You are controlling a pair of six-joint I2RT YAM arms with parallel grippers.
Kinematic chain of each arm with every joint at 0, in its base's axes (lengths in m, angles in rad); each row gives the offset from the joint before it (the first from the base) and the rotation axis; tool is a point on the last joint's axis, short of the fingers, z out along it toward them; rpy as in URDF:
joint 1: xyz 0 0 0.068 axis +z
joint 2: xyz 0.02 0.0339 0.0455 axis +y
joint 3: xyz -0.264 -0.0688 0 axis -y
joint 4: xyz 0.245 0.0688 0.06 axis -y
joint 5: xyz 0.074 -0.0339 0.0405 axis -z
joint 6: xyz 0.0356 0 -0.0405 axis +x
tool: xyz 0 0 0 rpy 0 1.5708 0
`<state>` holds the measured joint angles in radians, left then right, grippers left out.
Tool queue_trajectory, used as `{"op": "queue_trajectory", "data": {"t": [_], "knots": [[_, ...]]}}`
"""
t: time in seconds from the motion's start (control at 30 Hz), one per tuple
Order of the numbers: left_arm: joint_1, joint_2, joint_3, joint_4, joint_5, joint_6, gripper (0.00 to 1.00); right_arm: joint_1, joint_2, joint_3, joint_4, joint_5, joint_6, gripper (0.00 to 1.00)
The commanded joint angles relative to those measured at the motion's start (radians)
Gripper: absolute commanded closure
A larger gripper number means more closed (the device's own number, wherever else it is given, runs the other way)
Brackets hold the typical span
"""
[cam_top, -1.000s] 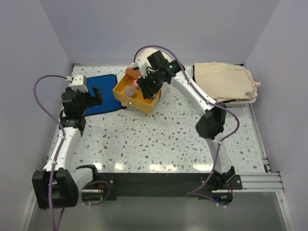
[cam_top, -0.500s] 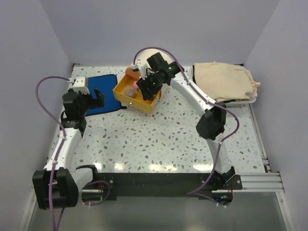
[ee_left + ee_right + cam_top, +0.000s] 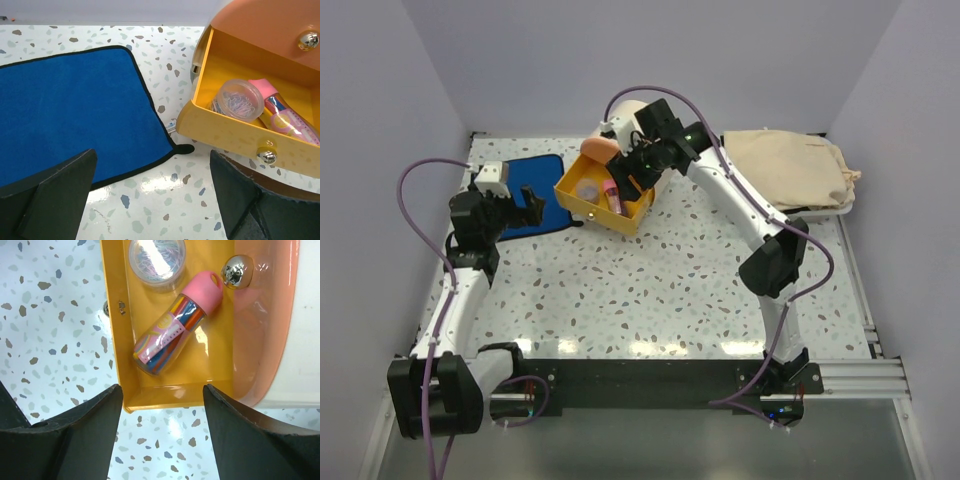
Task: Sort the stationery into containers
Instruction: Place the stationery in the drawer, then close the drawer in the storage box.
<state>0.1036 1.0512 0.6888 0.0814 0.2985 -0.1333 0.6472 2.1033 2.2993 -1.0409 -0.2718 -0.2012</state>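
Observation:
The yellow drawer (image 3: 629,217) stands pulled out from the beige cabinet (image 3: 626,112). In it lie a pink transparent tube (image 3: 175,329) and a round clear tub of paper clips (image 3: 156,259); both also show in the left wrist view, the tube (image 3: 285,114) and the tub (image 3: 240,99). The orange drawer (image 3: 265,320) with a chrome knob (image 3: 236,271) sits above it, shut. My right gripper (image 3: 162,437) is open and empty above the yellow drawer's right end. My left gripper (image 3: 152,195) is open and empty over the table near the blue cloth (image 3: 70,110).
A white tray with a beige bag (image 3: 790,170) sits at the back right. The blue cloth (image 3: 535,195) lies left of the yellow drawer, its corner almost touching it. Purple walls close in on three sides.
My right gripper let go of the pink tube, which now lies in the yellow drawer, and rose back toward the cabinet. My left gripper shifted slightly right.

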Motion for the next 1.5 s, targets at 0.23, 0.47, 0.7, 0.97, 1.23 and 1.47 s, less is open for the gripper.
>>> {"op": "queue_trajectory", "data": {"t": [0.23, 0.47, 0.7, 0.97, 1.23, 1.47], "knots": [[0.004, -0.065, -0.018, -0.049, 0.013, 0.044, 0.0, 0.0, -0.137, -0.046, 0.008, 0.006, 0.002, 0.32], [0.002, -0.049, -0.012, -0.08, 0.027, 0.046, 0.02, -0.017, -0.352, -0.284, 0.303, 0.068, 0.04, 0.33], [-0.042, 0.022, 0.001, -0.097, 0.12, 0.037, 0.09, -0.023, -0.623, -0.709, 0.615, 0.201, 0.062, 0.3], [-0.062, 0.188, 0.093, 0.001, 0.248, -0.038, 1.0, -0.03, -0.715, -0.866, 0.677, 0.301, 0.009, 0.29], [-0.119, 0.309, 0.187, 0.031, 0.257, -0.028, 1.0, -0.081, -0.726, -0.913, 0.702, 0.312, 0.042, 0.28], [-0.199, 0.418, 0.268, 0.055, 0.248, -0.022, 1.0, -0.138, -0.706, -0.906, 0.725, 0.303, 0.074, 0.28]]}}
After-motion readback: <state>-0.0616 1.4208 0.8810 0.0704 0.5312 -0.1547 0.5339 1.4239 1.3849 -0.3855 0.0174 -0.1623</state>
